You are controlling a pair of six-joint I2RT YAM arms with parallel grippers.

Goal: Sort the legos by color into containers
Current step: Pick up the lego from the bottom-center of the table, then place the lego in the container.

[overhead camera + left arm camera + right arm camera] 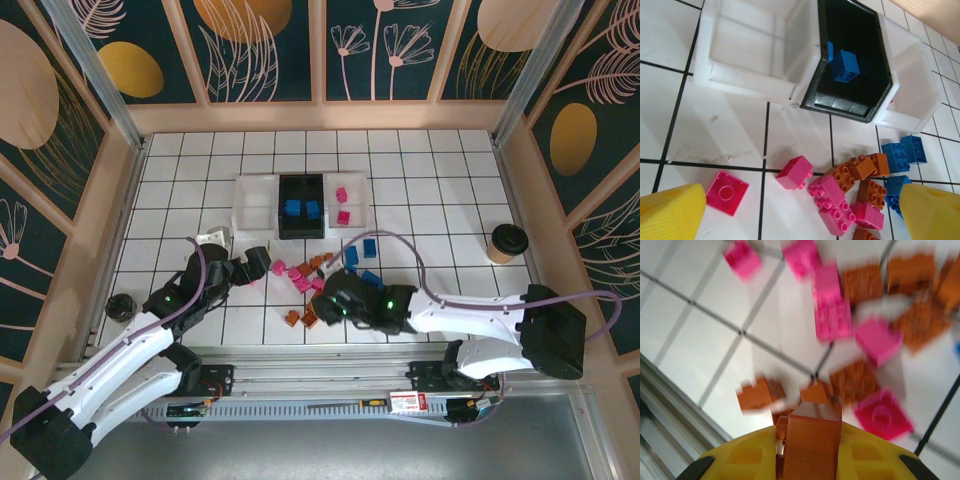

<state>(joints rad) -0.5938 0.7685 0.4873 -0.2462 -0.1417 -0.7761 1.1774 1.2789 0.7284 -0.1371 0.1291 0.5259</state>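
Orange-brown brick point(811, 437) sits clenched in the right gripper point(335, 300), low over the lego pile point(305, 275) on the worktop point(440, 190); the bare left white tray point(255, 205) lies ahead and leftward of it, nearer the released left gripper point(802, 215).

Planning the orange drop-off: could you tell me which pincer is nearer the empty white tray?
Left. The left pincer is just in front of the tray; the right pincer, holding an orange brick, is farther, past the pile.
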